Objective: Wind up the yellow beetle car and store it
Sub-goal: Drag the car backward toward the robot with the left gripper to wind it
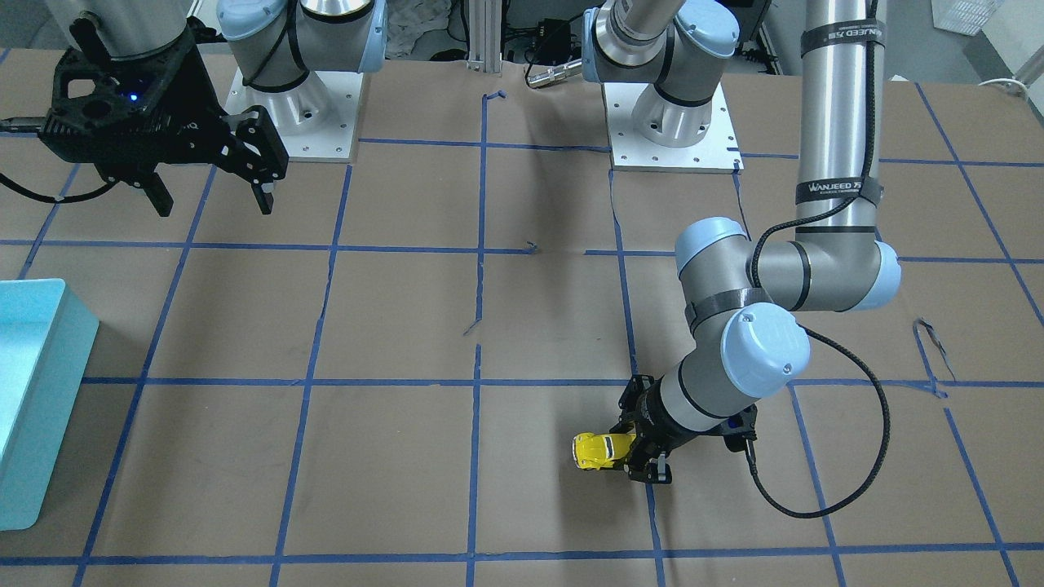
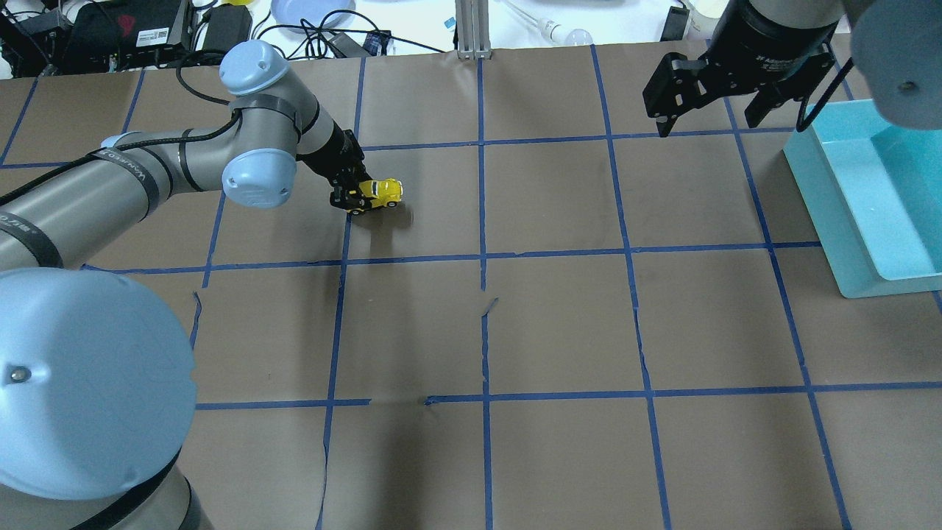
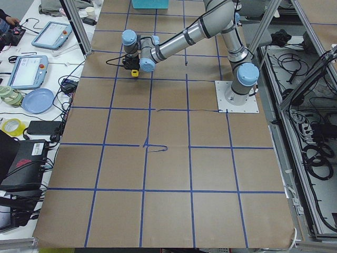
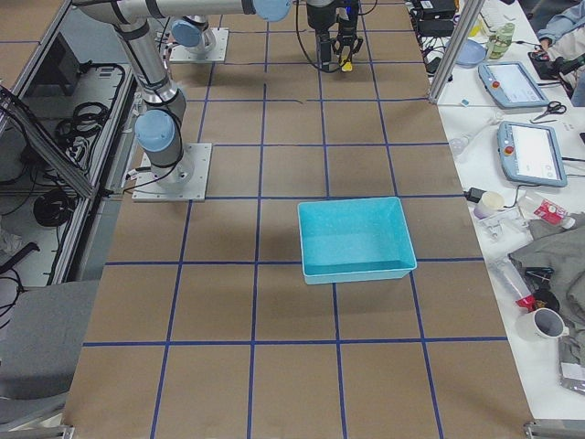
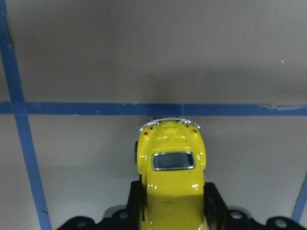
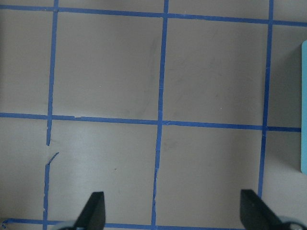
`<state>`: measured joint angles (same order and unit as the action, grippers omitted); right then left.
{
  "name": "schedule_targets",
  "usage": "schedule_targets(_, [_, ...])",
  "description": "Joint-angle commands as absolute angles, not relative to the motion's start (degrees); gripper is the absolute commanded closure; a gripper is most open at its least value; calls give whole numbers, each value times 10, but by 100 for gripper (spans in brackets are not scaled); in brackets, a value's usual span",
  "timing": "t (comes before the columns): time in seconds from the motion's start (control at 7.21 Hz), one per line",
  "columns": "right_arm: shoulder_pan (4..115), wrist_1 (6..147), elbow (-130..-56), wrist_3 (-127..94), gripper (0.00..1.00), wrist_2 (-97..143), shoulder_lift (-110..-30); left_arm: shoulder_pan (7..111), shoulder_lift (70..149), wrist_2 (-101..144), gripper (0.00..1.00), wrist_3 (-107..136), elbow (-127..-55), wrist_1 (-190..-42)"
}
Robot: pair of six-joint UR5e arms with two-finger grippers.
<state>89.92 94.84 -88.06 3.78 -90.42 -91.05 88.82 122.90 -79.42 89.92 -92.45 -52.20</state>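
Shows the yellow beetle car (image 2: pixel 381 191) a little left of the middle of the table (image 2: pixel 559 331), lying level and low at the brown paper (touching it or just clear of it, hard to tell); clamped by its flanks in the left gripper (image 2: pixel 355 197), with the windowed end and a silver bumper sticking out past the fingers toward a blue tape line; well apart from the teal bin (image 2: pixel 868 206) at the far right; hovering near that bin, the right gripper (image 2: pixel 706 125), jaws spread wide and holding nothing; judged to be the winding step, with storing not yet done; calls next, probably, for dragging the car backward along the paper with the wheels pressed down to load the spring, keeping the grip firm against any slipping or twisting of the glossy body; afterwards, needs a carry across the table to the bin, or a hand-over to the right gripper near it.
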Motion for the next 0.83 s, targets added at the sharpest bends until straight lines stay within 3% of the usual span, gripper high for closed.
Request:
schedule_targets(0.0, [899,948,-881,38,0,-904,-911,886,1236,-817,100,889,-924,-522])
schedule_targets(0.69, [899,949,-881,37,0,-904,-911,842,1237,-846,100,811,-928,-521])
